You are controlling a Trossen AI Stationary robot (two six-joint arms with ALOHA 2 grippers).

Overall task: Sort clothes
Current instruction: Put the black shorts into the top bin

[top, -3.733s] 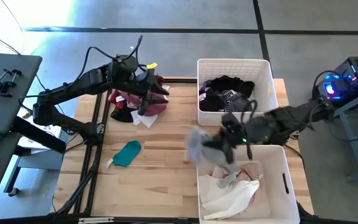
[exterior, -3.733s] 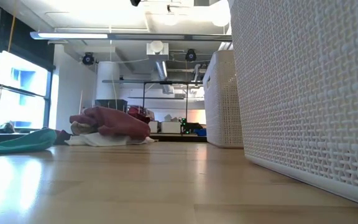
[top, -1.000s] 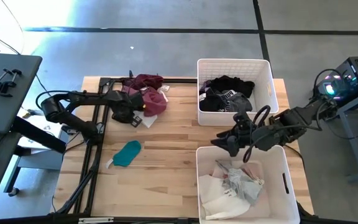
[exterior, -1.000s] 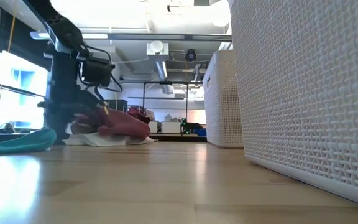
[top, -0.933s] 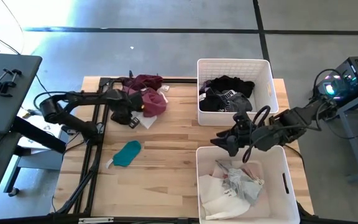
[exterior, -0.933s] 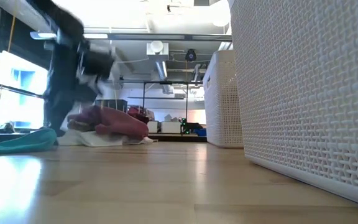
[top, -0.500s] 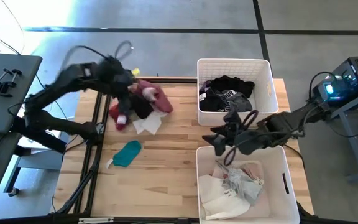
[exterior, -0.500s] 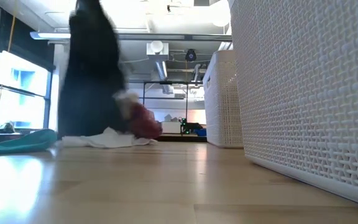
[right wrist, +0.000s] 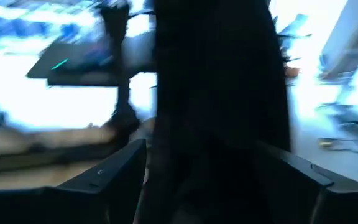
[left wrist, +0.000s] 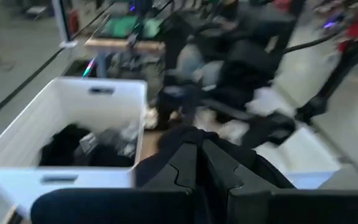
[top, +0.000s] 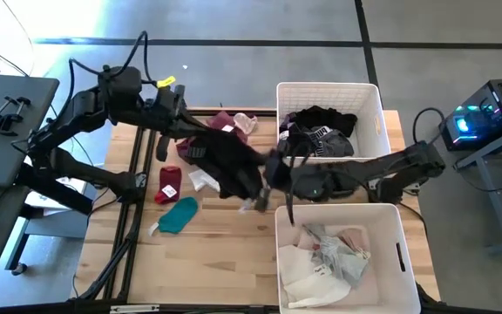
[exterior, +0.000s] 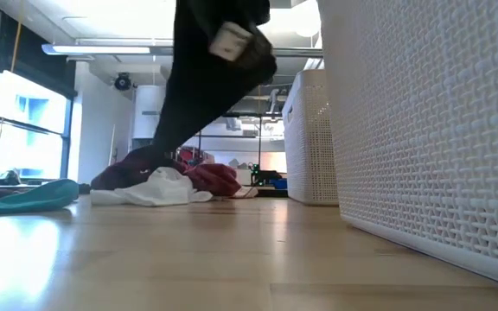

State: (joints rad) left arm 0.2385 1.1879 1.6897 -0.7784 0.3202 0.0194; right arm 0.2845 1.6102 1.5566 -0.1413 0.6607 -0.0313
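We see a grey concrete floor (top: 234, 22) around the wooden worktop (top: 225, 253), bright windows (exterior: 24, 121), and ceiling pipes (exterior: 223, 86).

A black garment (exterior: 206, 78) hung down from above. Behind it, maroon (exterior: 210, 177) and white clothes (exterior: 154, 190) lay heaped; a teal piece (exterior: 24, 197) lay left.

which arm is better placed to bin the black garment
Likely right: the right end effector sits at the black garment's end beside the bin of dark clothes; the left end effector holds it farther away.

black garment (top: 230, 166) blurred, between fingers of right end effector
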